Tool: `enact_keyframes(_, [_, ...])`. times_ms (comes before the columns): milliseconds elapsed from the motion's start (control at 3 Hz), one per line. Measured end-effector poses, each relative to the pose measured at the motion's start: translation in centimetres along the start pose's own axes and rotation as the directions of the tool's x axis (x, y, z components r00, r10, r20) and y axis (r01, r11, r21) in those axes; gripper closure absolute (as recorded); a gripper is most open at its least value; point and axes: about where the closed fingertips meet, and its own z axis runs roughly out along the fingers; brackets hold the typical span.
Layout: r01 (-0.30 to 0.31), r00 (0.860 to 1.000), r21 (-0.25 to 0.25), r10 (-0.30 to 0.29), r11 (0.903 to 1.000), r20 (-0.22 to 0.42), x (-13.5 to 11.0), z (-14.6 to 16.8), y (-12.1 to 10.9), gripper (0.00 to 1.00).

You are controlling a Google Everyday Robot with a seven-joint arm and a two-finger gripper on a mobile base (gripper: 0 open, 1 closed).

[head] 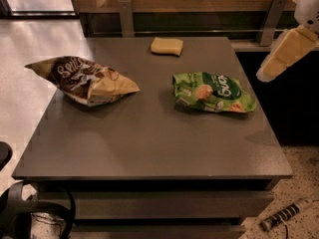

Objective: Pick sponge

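Dark grey counter (149, 148) carries the sponge (167, 46), well left of the end effector (281, 56), which hangs beyond the counter's right edge; it is open and empty.

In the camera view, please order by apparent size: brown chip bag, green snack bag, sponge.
1. brown chip bag
2. green snack bag, only slightly smaller
3. sponge, clearly smallest
The gripper hangs at the right edge.

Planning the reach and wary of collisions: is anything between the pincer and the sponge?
Nothing visible. The pincer hangs beyond the table's right side, the sponge lies near its far edge, and only bare surface lies between them. The green snack bag sits nearer the camera, off that line.
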Motion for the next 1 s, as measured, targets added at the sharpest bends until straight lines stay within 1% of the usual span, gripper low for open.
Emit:
enact_keyframes(333, [-0.065, 0.992, 0.071, 0.057, 0.9953, 0.109, -1.3, 2.1, -3.2, 0.0])
enact_keyframes(667, [-0.148, 0.929, 0.034, 0.127, 0.9884, 0.349, -5.7, 5.4, -4.8, 0.0])
enact_keyframes(1000, [-0.214, 0.81, -0.011, 0.184, 0.9767, 0.556, -10.8, 7.5, -6.4, 0.0])
